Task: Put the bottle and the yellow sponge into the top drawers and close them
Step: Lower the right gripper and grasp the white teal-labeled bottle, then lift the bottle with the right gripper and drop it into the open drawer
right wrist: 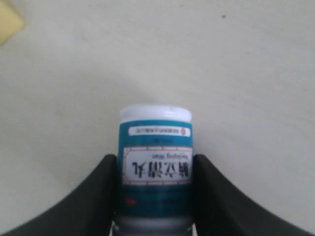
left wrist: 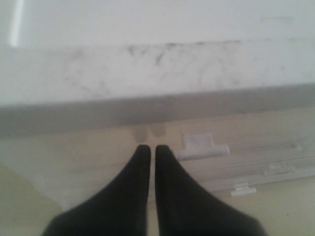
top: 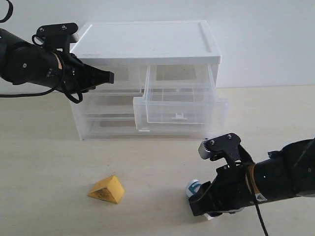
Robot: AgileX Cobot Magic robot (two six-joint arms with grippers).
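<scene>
Right hand (right wrist: 155,160) is low over the surface (top: 49,157) with its fingers (right wrist: 101,196) set one on each side of the bottle (right wrist: 155,147). In the right wrist view both fingers lie against the teal label, so I read this as a clamp on the bottle rather than a loose straddle. The bottle seems to lie on its side, white cap pointing away from the wrist. That would explain the low approach: the fingers take the round body across its width, where it cannot roll out.

Behind it stands the cabinet (top: 147,42), with the top right drawer (top: 179,112) pulled well out and nothing visible inside. It is on the same side as this arm, which makes it the natural place to drop the bottle.

The left hand (left wrist: 148,147) hangs in front of the top left drawer (top: 125,73), fingers pressed together and holding nothing. That drawer looks shut, and a white tab handle (left wrist: 202,145) shows just beside the fingertips, which suggests the hand is parked there to deal with that drawer.

The yellow sponge (top: 107,190) lies untouched on the surface — well apart from both hands and in front of the cabinet's left half.
</scene>
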